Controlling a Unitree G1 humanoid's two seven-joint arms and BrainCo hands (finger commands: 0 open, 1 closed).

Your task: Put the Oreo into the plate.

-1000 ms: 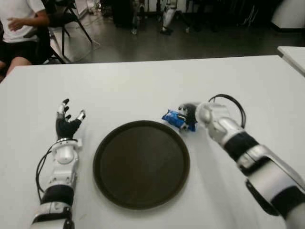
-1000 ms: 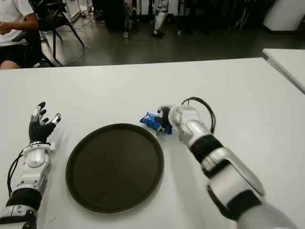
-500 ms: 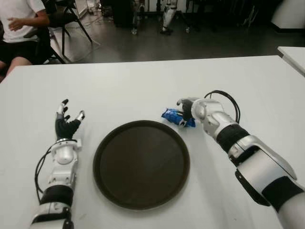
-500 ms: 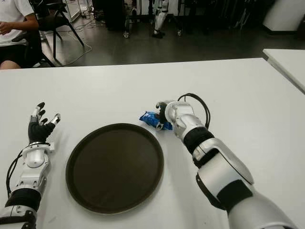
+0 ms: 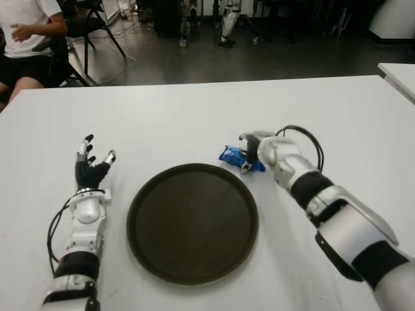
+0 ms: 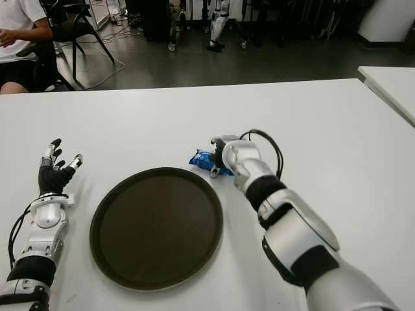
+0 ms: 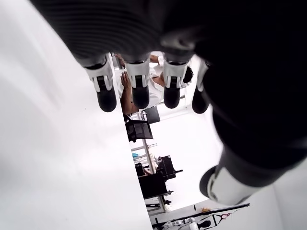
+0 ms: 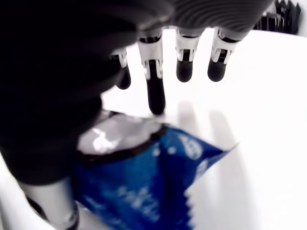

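Your right hand (image 5: 254, 150) sits over the Oreo (image 5: 232, 156) w/ fingers (image 8: 156, 93) extended, not gripping; curl fully before lifting toward plate (image 5: 192, 222). Left hand (image 5: 91, 170) idle, fingers spread, left of plate.

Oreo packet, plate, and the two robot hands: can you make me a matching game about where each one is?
Things:
1. Oreo packet
2. plate
3. left hand
4. right hand

Places or states:
A. empty, in the middle of the white table
B. fingers spread, holding nothing, left of the plate
C. on the table just past the plate's far right rim
D. reaching over the blue packet, fingers extended

Pairs: 1-C, 2-A, 3-B, 4-D
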